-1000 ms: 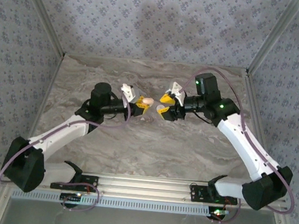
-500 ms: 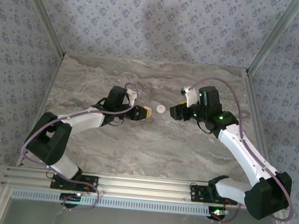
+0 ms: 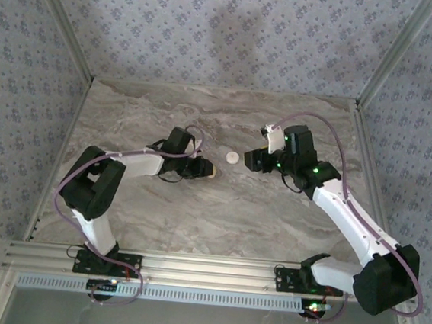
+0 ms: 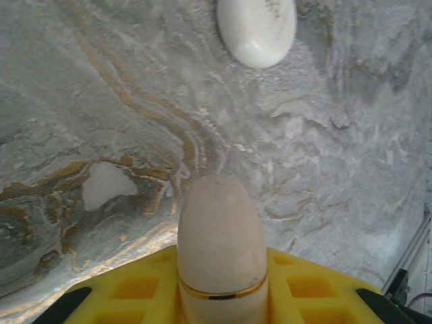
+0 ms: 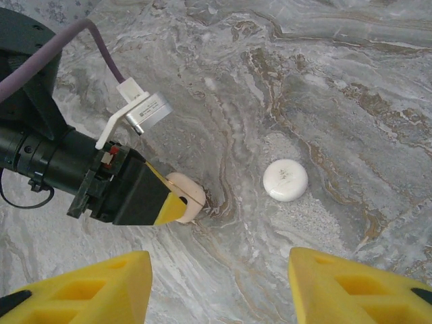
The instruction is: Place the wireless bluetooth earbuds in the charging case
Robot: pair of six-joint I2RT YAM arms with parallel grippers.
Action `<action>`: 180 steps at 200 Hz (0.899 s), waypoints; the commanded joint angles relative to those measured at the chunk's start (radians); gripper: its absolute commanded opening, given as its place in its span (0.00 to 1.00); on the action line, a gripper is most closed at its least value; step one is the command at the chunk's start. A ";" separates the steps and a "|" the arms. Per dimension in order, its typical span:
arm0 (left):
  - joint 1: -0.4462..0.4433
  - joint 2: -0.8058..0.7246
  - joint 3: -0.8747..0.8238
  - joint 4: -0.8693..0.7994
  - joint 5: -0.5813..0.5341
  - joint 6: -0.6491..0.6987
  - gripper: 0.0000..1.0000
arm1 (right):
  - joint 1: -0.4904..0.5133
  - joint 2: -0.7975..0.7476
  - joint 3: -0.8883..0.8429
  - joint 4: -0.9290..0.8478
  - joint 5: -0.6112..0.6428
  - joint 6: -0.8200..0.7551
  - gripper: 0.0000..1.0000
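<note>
- Lowered since a second ago — left gripper [image 3: 206, 167] grasps the charging case [image 4: 221, 243], near the white oval piece [image 5: 285, 179].
- Right gripper [image 5: 219, 280] released, on the opposite side of that piece.

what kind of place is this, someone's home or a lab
Probably a robot test cell rather than a home: two arms bolted to a metal rail, a marbled tabletop, and patterned panels held in aluminium framing.

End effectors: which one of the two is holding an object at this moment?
The left end effector: it is closed on the beige charging case. The right end effector is open, with nothing between its yellow fingers.
</note>
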 commanded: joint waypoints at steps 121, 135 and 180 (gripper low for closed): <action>0.114 -0.266 0.085 -0.423 -0.372 0.182 0.63 | -0.020 -0.012 0.008 -0.018 0.152 -0.041 0.69; 0.160 -0.376 0.045 -0.422 -0.453 0.209 0.65 | -0.038 -0.017 -0.027 0.014 0.216 -0.050 0.78; 0.325 -0.690 -0.169 -0.248 -0.732 0.358 1.00 | -0.136 -0.035 -0.235 0.223 0.435 -0.074 1.00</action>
